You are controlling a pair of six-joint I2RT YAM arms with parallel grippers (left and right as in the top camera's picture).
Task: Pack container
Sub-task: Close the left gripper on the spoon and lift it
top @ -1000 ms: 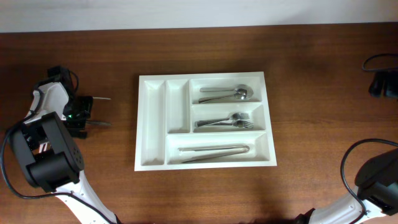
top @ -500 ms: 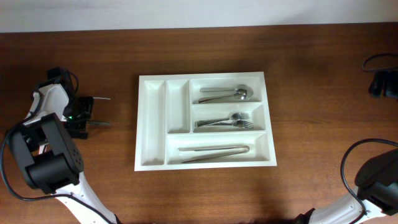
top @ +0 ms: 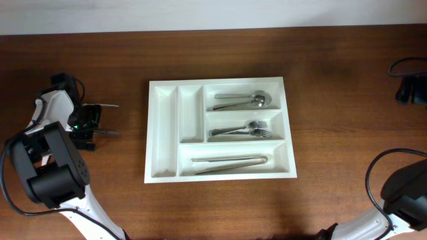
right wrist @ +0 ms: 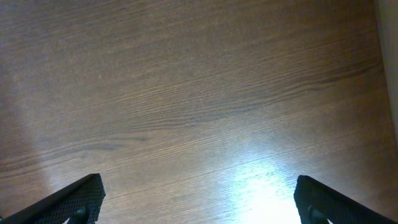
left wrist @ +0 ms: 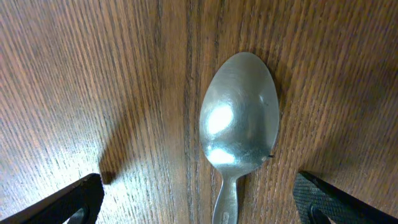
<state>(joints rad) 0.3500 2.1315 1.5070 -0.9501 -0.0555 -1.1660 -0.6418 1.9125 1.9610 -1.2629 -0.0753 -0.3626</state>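
White container point(top: 163, 133) mid-table, cutlery in its three wide compartments.
Its top one holds spoons point(top: 243, 101), the middle forks point(top: 243, 130), the bottom tongs point(top: 230, 163). The left gripper point(top: 110, 119), jaws spread and holding nothing, sits well left of the container, a loose spoon point(left wrist: 239, 112) lying between its fingers; the right gripper point(right wrist: 199, 199) is likewise spread, over the table point(top: 333, 80).

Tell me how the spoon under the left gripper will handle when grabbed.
The spoon looks like polished metal: probably rigid but slippery. It lies flat on the table, so the open left gripper may struggle to get under it. Being rounded, it may rock or pivot if nudged.
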